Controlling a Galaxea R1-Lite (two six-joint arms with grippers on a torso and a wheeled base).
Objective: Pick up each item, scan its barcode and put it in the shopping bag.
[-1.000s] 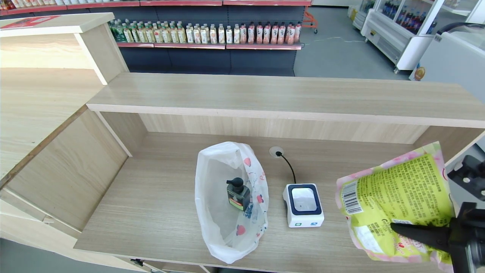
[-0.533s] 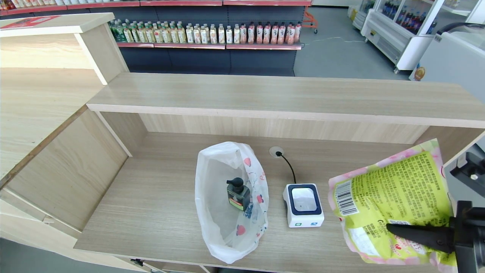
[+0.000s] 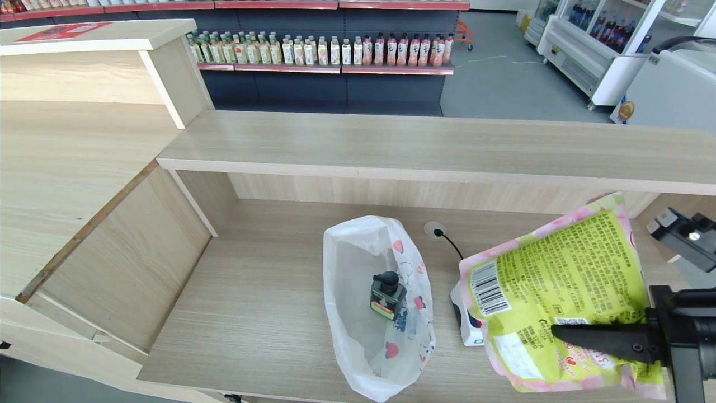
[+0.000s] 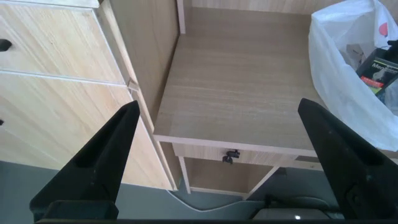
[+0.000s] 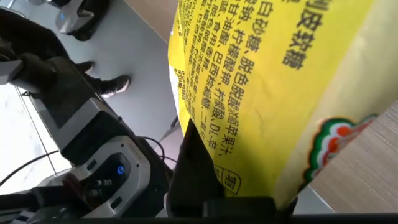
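Observation:
A yellow-green snack pouch (image 3: 559, 280) with pink edges hangs over the right of the counter, its barcode (image 3: 488, 288) facing up at its left end. My right gripper (image 3: 565, 334) is shut on the pouch's lower part; in the right wrist view a dark finger (image 5: 193, 168) presses the yellow pouch (image 5: 273, 81). The pouch hides most of the white scanner (image 3: 467, 331). Left of it the white shopping bag (image 3: 358, 235) lies open with a dark pump bottle (image 3: 387, 294) inside. My left gripper (image 4: 217, 155) is open, high off the counter's front-left corner, beside the bag (image 4: 342, 74).
A raised wooden ledge (image 3: 436, 145) runs along the back of the counter, with a side wall (image 3: 128, 263) on the left. The scanner's black cable (image 3: 447, 240) runs to a port. Drawers (image 4: 50, 74) sit under the counter's left. Drink shelves (image 3: 319, 50) and freezers (image 3: 615, 56) stand behind.
The head camera has shifted, sliding the whole scene to the right. Relative to the scanner, my right gripper has carried the pouch left, so the pouch now covers most of it.

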